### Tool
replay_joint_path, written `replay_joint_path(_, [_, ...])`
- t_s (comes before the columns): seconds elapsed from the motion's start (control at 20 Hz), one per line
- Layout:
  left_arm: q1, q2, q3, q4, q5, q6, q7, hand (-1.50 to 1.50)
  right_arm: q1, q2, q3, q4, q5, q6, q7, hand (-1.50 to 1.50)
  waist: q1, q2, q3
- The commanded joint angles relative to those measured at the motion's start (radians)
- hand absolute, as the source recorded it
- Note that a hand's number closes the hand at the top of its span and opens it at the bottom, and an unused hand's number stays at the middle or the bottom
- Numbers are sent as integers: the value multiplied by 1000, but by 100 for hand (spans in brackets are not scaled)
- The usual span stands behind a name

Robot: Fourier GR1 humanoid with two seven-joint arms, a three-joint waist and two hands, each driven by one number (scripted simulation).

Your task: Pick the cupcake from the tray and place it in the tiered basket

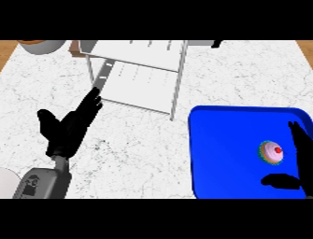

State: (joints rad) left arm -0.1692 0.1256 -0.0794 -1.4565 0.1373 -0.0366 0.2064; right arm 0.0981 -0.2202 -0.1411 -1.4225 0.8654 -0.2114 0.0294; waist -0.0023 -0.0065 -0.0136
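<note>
1 cupcake (272, 152) sits untouched on the blue tray (228, 140); the right hand (309, 164) is held just beside it, fingers spread wide. Closing round it is called for next, before the tiered basket (141, 70).

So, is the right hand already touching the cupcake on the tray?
Apart. The head view shows blue tray between the cupcake and the open right hand.
</note>
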Motion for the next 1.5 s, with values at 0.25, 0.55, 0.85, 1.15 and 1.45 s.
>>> replay_joint_path(0.25, [25,-24,-31,-79,-32,21,58,0,-99,9,24,182,-22,-23,-164,150,11,7,14])
replay_joint_path(0.55, [-34,-19,16,-19,-3,3,63,0,-36,86,76,166,72,-152,-166,150,-1,8,14])
replay_joint_path(0.85, [4,6,16,-27,-10,-19,39,0,1,211,184,76,268,-44,225,150,-1,9,7])
replay_joint_path(1.15, [11,-1,11,-45,-12,-13,36,0,14,214,298,-23,290,19,494,150,16,5,9])
replay_joint_path(1.45, [8,-6,13,-40,-18,1,45,0,30,216,492,-276,265,-19,748,150,-4,-9,11])
